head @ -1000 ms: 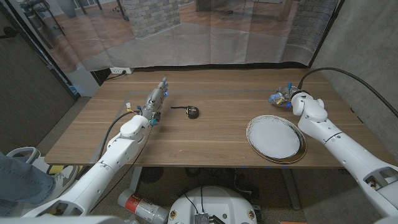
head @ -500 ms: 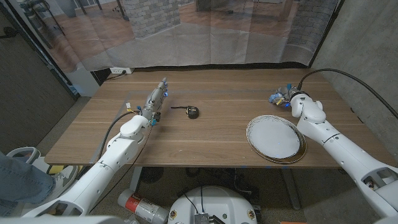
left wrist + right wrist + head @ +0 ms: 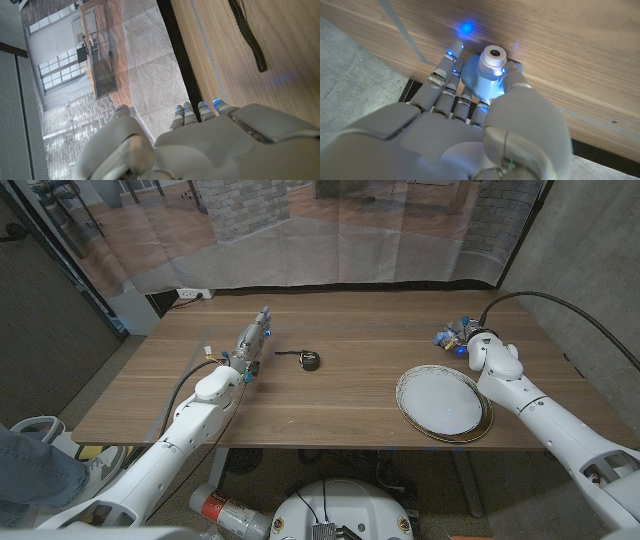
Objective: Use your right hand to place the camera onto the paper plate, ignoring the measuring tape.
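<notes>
Head view: the right hand (image 3: 462, 336) sits at the far right part of the wooden table (image 3: 340, 395), closed around the small blue camera (image 3: 444, 337), of which a little shows past the fingers; the paper plate (image 3: 442, 401) lies nearer the robot, just beside the right forearm and apart from the camera, so the carry to it looks short. The measuring tape (image 3: 309, 360) lies near the table's middle, well apart from both, and need not be touched. The left hand (image 3: 250, 343) reaches forward over the table's left part with fingers extended and nothing in them, probably parked clear of the work. Left wrist view: the left hand (image 3: 200, 145) shows its fingers straight and together beyond the palm, gripping nothing; a dark strap (image 3: 249, 35) lies on the wood. Right wrist view: the right hand (image 3: 470, 115) has its fingers (image 3: 447, 75) on one side of the camera (image 3: 487, 75) and its thumb (image 3: 517, 82) on the other, the white lens barrel standing free between them, a grasp that appears secure enough for lifting; whether the camera is off the table cannot be told.
</notes>
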